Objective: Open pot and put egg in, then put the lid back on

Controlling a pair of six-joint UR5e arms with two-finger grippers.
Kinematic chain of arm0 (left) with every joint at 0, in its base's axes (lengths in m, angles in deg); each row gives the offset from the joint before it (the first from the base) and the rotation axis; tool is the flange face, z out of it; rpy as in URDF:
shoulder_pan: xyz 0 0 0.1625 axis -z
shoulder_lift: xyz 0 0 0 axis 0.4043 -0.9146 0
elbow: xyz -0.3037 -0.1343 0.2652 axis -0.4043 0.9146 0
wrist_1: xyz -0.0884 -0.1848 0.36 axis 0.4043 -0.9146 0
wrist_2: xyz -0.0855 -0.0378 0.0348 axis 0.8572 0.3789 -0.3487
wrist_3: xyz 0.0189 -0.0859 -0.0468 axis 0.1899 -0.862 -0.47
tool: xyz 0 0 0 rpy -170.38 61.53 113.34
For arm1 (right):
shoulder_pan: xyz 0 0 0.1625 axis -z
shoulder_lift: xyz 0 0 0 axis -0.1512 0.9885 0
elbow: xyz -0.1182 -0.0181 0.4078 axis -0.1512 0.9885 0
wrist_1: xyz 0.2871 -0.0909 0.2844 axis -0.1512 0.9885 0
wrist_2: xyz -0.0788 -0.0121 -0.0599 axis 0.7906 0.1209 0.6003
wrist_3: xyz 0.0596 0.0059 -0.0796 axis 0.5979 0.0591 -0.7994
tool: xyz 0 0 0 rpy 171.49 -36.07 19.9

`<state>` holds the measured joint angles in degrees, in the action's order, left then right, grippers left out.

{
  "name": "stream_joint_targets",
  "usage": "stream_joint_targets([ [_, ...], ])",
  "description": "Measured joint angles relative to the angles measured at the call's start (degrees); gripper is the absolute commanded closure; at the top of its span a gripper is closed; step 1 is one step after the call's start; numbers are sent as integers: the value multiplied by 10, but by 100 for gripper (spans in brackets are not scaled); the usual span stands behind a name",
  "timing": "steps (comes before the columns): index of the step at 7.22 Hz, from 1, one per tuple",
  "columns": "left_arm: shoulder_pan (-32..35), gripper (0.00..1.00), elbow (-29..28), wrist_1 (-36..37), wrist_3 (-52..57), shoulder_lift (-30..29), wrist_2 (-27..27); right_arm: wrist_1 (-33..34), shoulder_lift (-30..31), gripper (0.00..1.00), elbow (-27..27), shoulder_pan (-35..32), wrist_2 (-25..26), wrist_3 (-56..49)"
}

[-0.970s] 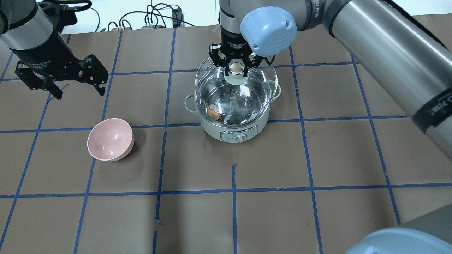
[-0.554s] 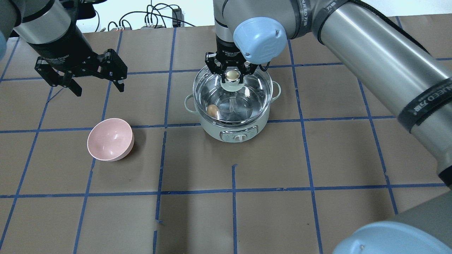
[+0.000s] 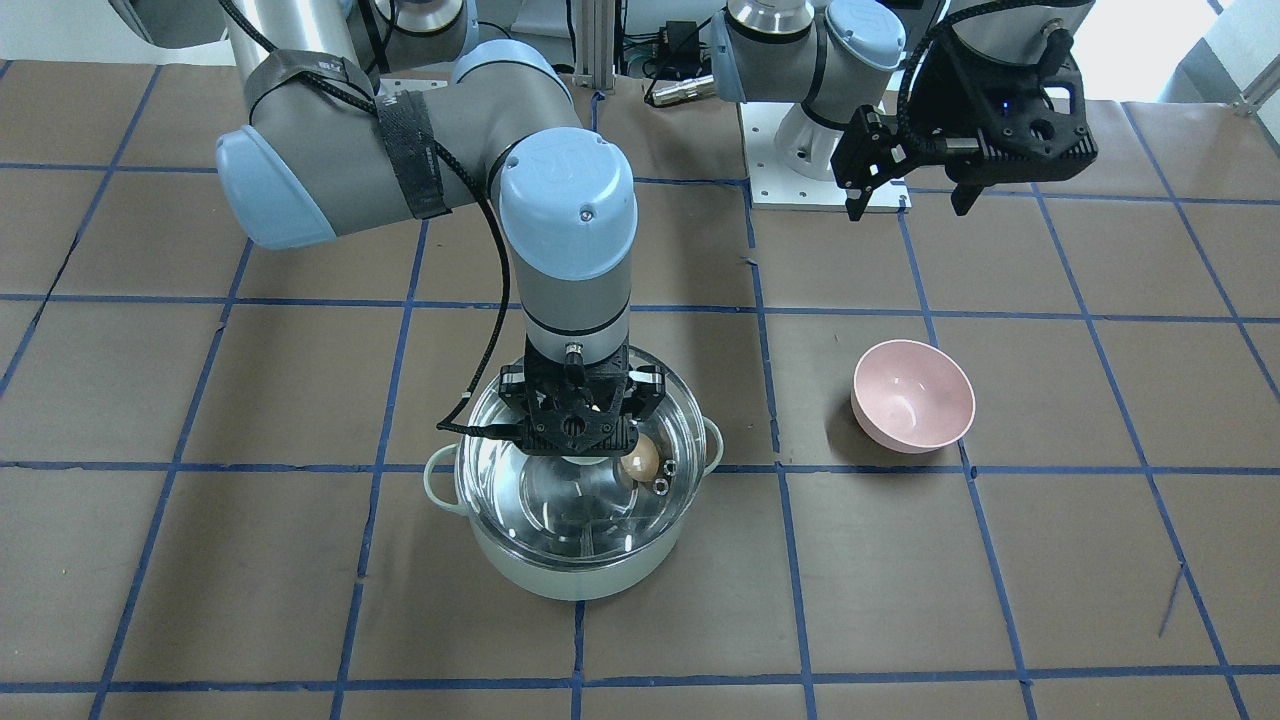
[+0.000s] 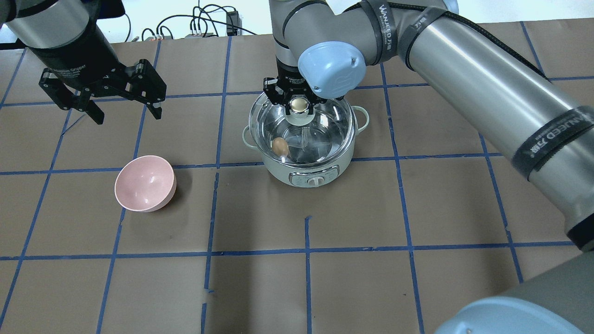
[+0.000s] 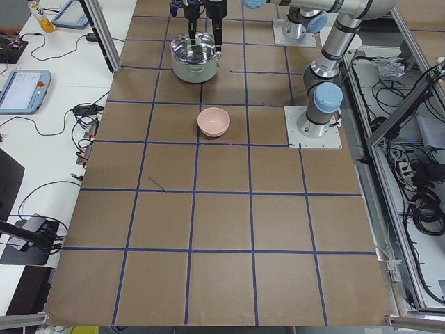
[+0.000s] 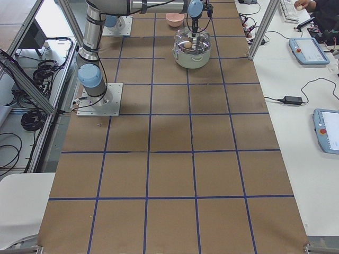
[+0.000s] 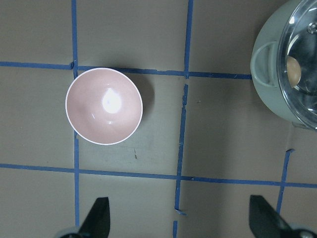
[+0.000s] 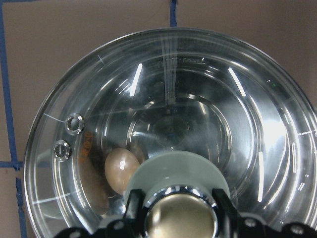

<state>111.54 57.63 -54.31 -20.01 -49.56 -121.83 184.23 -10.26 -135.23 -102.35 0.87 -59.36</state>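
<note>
The mint-green pot (image 4: 320, 162) stands mid-table, also in the front view (image 3: 570, 575). The brown egg (image 4: 280, 146) lies inside it at the left; it shows too in the front view (image 3: 640, 460) and the right wrist view (image 8: 121, 168). My right gripper (image 4: 299, 105) is shut on the knob (image 8: 178, 215) of the glass lid (image 4: 329, 125) and holds the lid level over the pot's mouth, at or just above the rim. My left gripper (image 4: 129, 116) is open and empty, high over the table far left of the pot.
A pink bowl (image 4: 145, 183) stands upright, front left of the pot; in the left wrist view it (image 7: 104, 106) is left of the pot (image 7: 267, 74). Cables (image 4: 199, 23) lie at the table's far edge. The brown table with blue tape lines (image 4: 306, 278) stretches forward.
My right gripper has carried the lid down and a little left over the pot's mouth. My left gripper has moved right and stayed open.
</note>
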Motion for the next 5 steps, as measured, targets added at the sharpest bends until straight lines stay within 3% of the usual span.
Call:
stream_joint_targets([
  [5, 0, 0, 10, 50, 4, -24, 2, 1, 1, 91, -14, 4, 1, -3],
])
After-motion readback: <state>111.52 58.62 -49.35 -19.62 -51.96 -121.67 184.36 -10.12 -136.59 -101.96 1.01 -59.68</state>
